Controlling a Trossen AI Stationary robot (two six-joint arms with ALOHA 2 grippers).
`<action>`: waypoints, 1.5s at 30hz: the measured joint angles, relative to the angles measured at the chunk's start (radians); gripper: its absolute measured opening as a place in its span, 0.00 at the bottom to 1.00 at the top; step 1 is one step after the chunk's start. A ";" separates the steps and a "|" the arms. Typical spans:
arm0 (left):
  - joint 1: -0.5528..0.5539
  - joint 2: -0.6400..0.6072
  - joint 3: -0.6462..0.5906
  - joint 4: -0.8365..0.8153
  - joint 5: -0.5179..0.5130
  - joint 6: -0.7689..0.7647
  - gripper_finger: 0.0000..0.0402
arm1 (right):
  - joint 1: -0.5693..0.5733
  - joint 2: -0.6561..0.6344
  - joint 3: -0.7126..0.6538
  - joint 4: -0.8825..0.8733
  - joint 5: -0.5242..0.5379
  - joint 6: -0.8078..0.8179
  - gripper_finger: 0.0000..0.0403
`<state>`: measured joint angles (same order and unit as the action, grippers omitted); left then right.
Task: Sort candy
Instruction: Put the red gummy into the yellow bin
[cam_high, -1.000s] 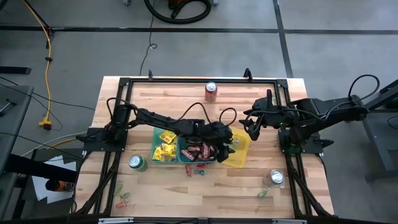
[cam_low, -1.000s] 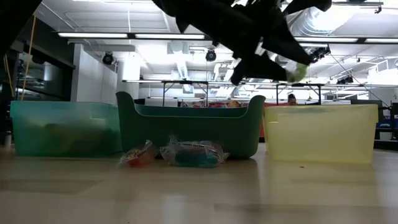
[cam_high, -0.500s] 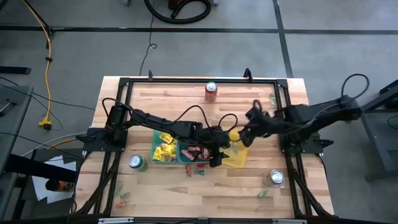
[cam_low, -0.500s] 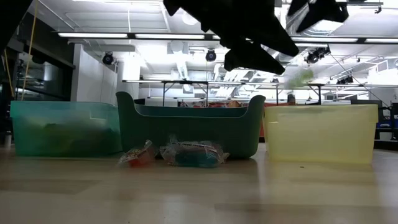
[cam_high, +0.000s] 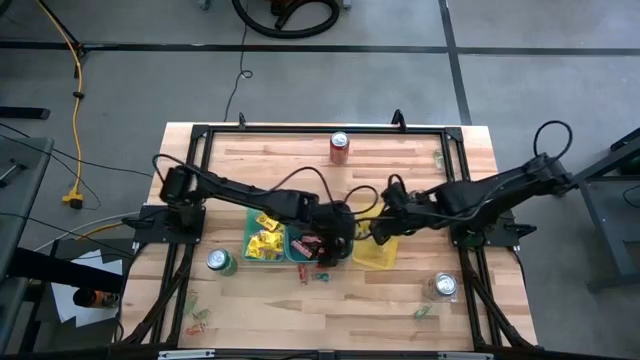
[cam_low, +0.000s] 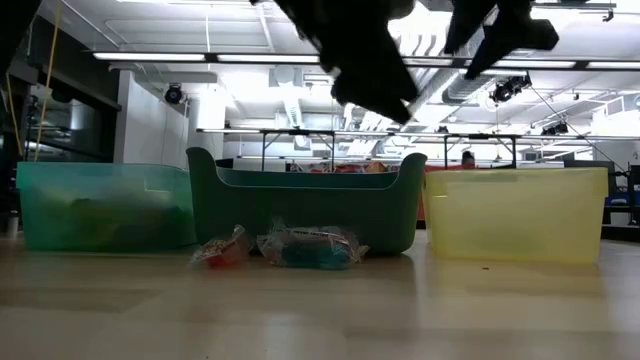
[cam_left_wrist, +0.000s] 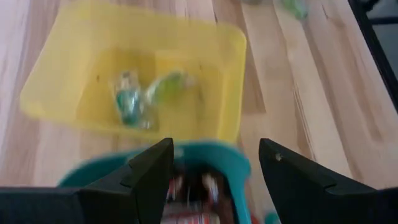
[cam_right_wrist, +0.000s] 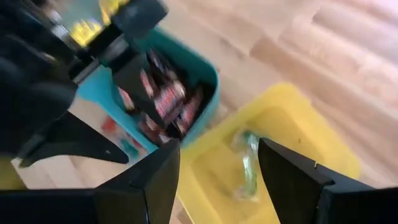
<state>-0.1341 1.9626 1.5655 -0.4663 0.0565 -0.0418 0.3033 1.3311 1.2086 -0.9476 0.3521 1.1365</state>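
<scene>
Yellow plastic bin (cam_high: 385, 252) and dark teal bin (cam_high: 296, 250) sit side by side at mid-table in the high view, and both of my arms meet above them. My left gripper (cam_high: 338, 240) hovers over the teal bin's 3 o'clock end; its wrist view shows the fingers (cam_left_wrist: 149, 174) spread wide with nothing between them. My right gripper (cam_high: 376, 232) hangs over the yellow bin, fingers (cam_right_wrist: 158, 177) also apart and empty.

Candy is spread across three bins. Dark brown-red bars (cam_high: 309, 243) lie heaped in the teal bin, most with their long axes running roughly 9 to 3 o'clock in the high view. Bright yellow packets (cam_high: 264, 240) fill the lighter teal bin (cam_high: 249, 228) at 9 o'clock of it, jumbled, with no common direction. Two clear green-tinted sweets (cam_left_wrist: 146, 93) rest on the yellow bin's floor; in my left wrist view they are blurred, and I cannot tell how they point.

More clear wrapped sweets (cam_low: 280, 247) lie on the wooden table (cam_high: 400, 160) against the teal bin's near wall. Loose pieces (cam_high: 199, 320) sit near the table's 7 o'clock corner, another (cam_high: 424, 311) toward 5 o'clock.
</scene>
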 joint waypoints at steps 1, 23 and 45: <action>0.000 -0.021 -0.017 -0.019 0.002 -0.004 0.56 | 0.002 -0.014 0.007 -0.001 0.020 -0.001 0.53; -0.637 -0.457 -0.230 -0.423 -0.146 -0.562 0.56 | 0.025 -0.182 0.006 -0.088 0.126 -0.269 0.53; -0.933 -0.017 -0.227 -0.564 0.363 -1.561 0.56 | 0.024 -0.181 0.005 -0.087 0.176 -0.282 0.53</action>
<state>-1.0671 1.9460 1.3380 -1.0304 0.4196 -1.6031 0.3275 1.1500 1.2140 -1.0344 0.5278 0.8547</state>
